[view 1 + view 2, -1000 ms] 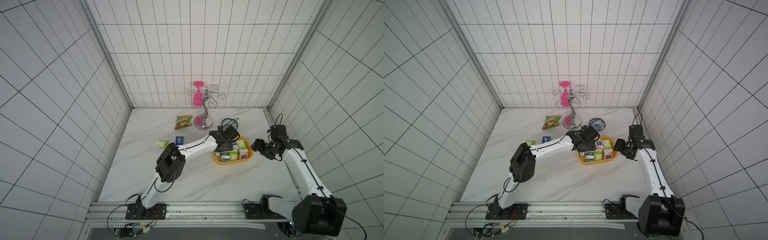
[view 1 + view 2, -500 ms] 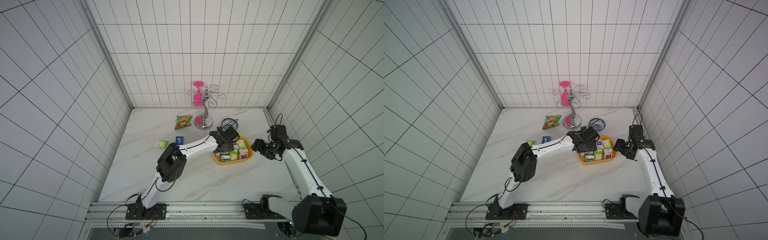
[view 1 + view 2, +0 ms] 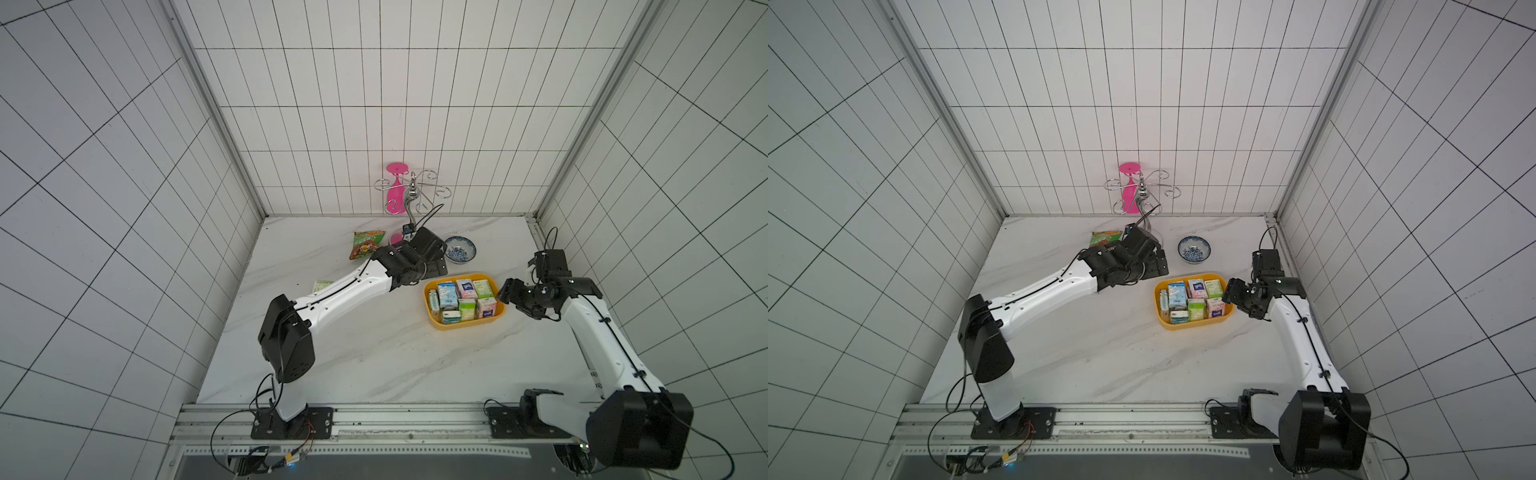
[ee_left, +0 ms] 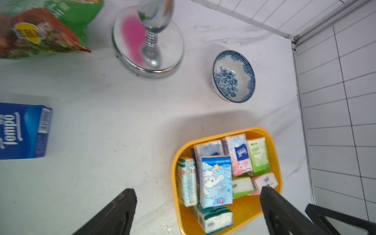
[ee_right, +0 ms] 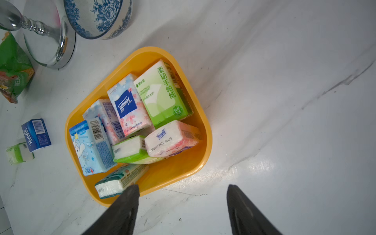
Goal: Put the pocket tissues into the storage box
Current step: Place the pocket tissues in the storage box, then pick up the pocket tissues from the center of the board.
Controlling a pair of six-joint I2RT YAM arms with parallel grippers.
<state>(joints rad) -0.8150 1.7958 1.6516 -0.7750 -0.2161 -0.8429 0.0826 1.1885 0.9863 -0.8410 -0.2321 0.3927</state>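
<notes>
Crowding yellow-orange storage box (image 5: 179, 171), pastel pocket tissues (image 5: 162, 95); left claw (image 4: 197, 190), right claw (image 5: 183, 187) released.

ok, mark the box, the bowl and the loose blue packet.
box (image 5: 179, 168), right wrist view, bare inner wall
bowl (image 4: 234, 76), left wrist view, inside bottom
blue packet (image 4: 22, 131), left wrist view, top face

A crinkled green-and-orange snack bag (image 3: 368, 245) lies flat on the white marble-patterned tabletop (image 3: 374, 353) near the back wall of white tiles (image 3: 374, 104), just beside the round mirrored base of a chrome metal stand (image 4: 150, 46) with curled hooks. A pink plastic stemmed glass (image 3: 395, 193) hangs upside down from one hook. On the base's other side, apart from it, a small round blue-and-white patterned ceramic bowl (image 4: 234, 76) stands upright.
</notes>
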